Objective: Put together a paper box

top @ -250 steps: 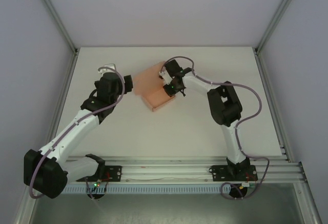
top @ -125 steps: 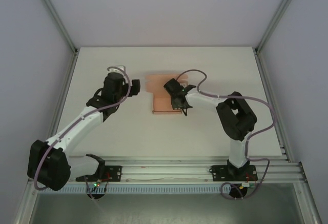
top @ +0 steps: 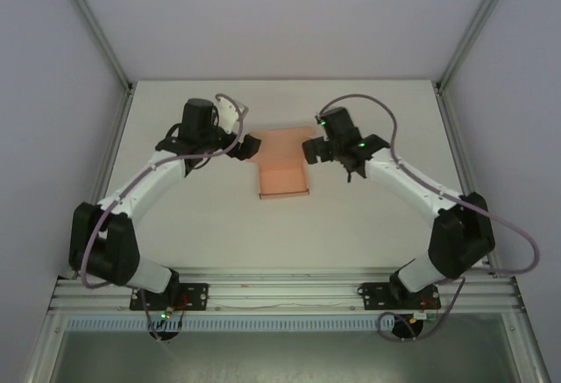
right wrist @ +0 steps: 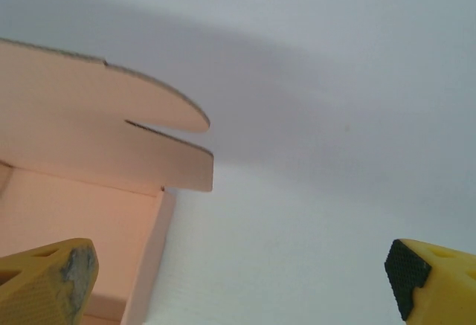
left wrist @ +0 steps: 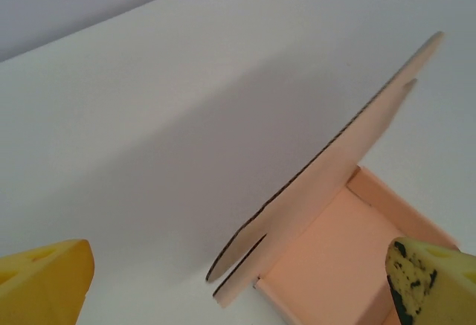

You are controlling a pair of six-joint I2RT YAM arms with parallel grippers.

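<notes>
The half-folded salmon-pink thin card box [top: 282, 173] sat on the white table [top: 368, 225] between the left gripper [top: 252, 147] and right gripper [top: 308, 151], both wide open and holding nothing. My worry: with nobody holding it, that raised slotted flap [left wrist: 327, 165] could've flopped back, or one nudge could've slid the box.

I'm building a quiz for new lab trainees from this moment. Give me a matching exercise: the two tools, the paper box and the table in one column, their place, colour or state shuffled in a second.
Column one
1. left tool
2. right tool
3. paper box
4. table

Column two
A. salmon-pink, one flap raised
B. white, carries the box
C. open, beside the box's far right corner
D. open, beside the box's far left corner

Pairs: 1-D, 2-C, 3-A, 4-B
</notes>
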